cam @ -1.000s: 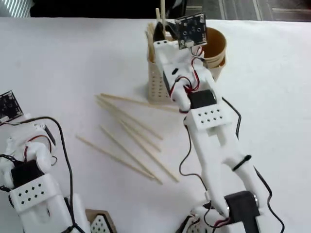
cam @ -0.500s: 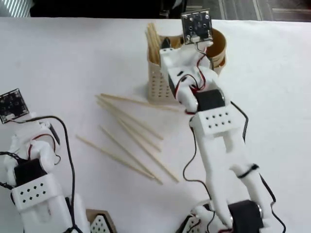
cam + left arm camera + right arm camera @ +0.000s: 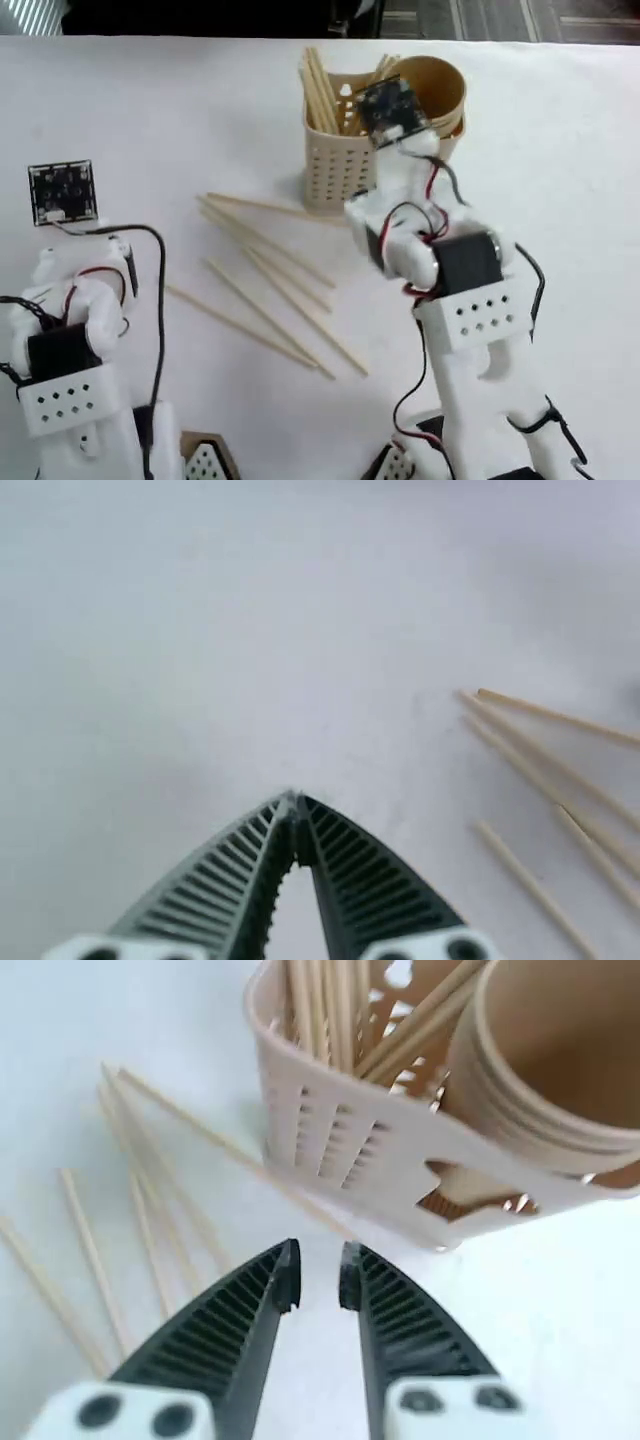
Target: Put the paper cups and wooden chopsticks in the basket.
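Observation:
A perforated beige basket stands at the table's far middle. It holds several wooden chopsticks upright and stacked brown paper cups. Several loose chopsticks lie fanned on the table in front of it. In the right wrist view my right gripper hangs just in front of the basket, slightly open and empty, with the cups beyond it. My left gripper is shut and empty over bare table, well to the left of the loose chopsticks.
The white table has free room at the left and far right. A small perforated brown object sits at the near edge between the arms' bases. Cables trail along both arms.
My right arm has drawn back from over the basket toward the front, and the chopstick it held now stands in the basket. The left arm has shifted forward a little.

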Controlling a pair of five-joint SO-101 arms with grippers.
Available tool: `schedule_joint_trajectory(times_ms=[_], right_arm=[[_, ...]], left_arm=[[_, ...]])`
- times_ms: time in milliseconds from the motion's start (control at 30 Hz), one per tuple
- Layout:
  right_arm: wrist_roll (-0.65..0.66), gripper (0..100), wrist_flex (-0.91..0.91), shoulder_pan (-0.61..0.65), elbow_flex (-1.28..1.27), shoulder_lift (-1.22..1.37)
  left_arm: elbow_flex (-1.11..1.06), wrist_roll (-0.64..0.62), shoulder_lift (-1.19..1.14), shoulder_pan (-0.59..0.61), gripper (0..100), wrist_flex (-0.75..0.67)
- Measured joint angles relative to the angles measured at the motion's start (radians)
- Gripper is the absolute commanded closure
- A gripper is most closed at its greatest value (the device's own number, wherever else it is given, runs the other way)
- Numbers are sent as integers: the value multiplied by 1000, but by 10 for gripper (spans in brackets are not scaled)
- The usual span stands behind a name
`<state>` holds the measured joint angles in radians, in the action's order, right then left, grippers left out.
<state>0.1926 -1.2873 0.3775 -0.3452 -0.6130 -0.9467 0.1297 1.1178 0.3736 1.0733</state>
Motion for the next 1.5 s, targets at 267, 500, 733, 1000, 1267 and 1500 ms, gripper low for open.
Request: schedule_joint_trajectory(times_ms=[267, 500, 733, 1000, 1267, 1500], right_arm=[[0, 789, 25, 281, -252, 2], [3, 737, 135, 520, -318, 114], [3, 733, 183, 617, -193, 427], [3, 717, 249, 637, -86, 681], [3, 771, 328, 629, -68, 824], [0, 972, 236, 560, 109, 962]], left_arm=[[98, 0, 0, 0, 976, 130], [83, 0, 0, 157, 976, 121], [-89, -3, 0, 227, 976, -55], [-219, -63, 0, 233, 976, -181], [-219, -66, 0, 233, 976, -184], [-219, -66, 0, 233, 976, -184]])
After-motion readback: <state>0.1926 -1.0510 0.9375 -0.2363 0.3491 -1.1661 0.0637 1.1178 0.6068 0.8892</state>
